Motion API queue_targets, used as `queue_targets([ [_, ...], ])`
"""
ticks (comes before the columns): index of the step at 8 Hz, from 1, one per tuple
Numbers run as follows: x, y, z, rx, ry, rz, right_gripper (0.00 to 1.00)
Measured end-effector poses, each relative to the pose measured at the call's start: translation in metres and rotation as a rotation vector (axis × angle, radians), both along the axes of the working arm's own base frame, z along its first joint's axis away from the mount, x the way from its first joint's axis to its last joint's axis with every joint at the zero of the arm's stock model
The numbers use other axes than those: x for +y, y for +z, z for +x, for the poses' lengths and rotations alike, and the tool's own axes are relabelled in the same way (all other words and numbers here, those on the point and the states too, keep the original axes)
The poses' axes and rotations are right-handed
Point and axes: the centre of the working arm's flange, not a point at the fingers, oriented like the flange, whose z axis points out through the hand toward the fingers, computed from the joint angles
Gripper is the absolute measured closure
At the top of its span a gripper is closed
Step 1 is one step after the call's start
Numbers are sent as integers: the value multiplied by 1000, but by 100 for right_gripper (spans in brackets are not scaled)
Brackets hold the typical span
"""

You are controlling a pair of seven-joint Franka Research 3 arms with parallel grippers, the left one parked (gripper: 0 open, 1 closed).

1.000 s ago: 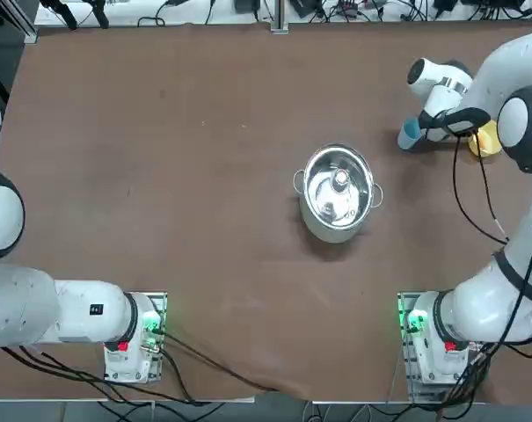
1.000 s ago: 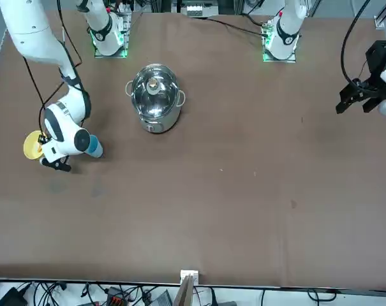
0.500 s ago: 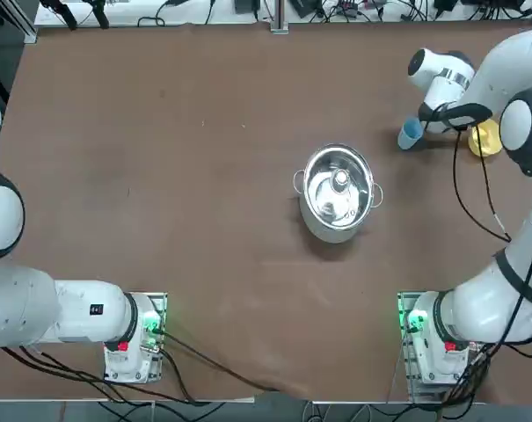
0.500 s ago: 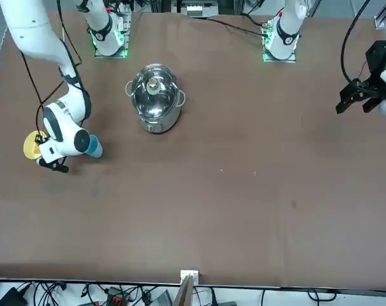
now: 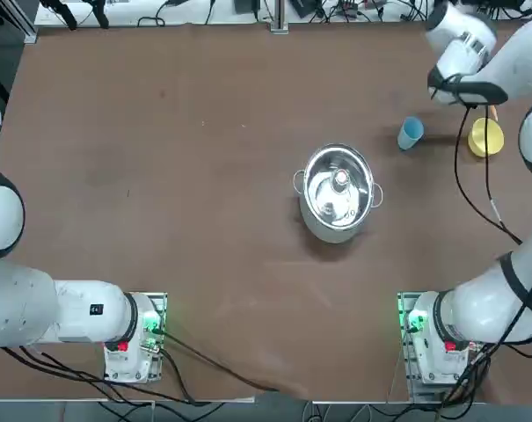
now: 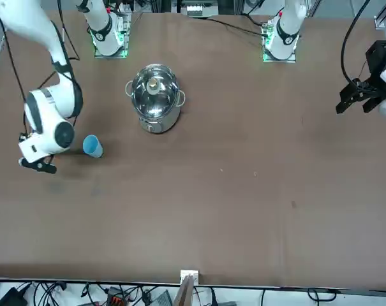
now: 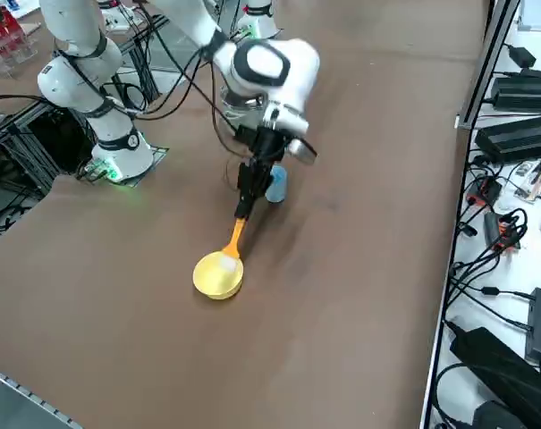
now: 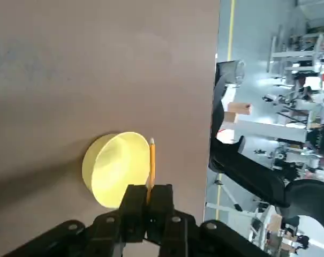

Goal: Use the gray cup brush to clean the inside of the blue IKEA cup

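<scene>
1. The right gripper (image 8: 147,206) is clamped on the gray cup brush (image 7: 235,239), fingers pressed together on its top end; the orange-tan shaft hangs down from them, roughly upright with a slight tilt, its tip above the yellow bowl (image 7: 218,274).
2. The blue IKEA cup (image 5: 410,133) stands upright on the bench (image 5: 204,176), mouth up, near the far right corner. It lies just beside the bowl, on the side toward the steel pot (image 5: 337,195) at the bench's middle.
3. Judgement: the coming move is a short sideways carry toward the pot, then a descent with the brush's long axis held vertical over the cup mouth.
4. The brown bench surface around the cup is bare; cables and equipment lie beyond the bench's right edge.
</scene>
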Motion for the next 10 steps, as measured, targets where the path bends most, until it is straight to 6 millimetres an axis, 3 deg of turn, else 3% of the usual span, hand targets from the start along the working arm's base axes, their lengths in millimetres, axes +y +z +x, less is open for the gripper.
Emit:
queue_targets([
  [3, 14, 96, 13, 3, -68, 215, 96],
  [5, 50, 142, 18, -33, -166, 448, 96],
  [7, 79, 158, 19, -67, -268, 617, 96],
  [10, 130, 149, 19, -91, -338, 676, 96],
])
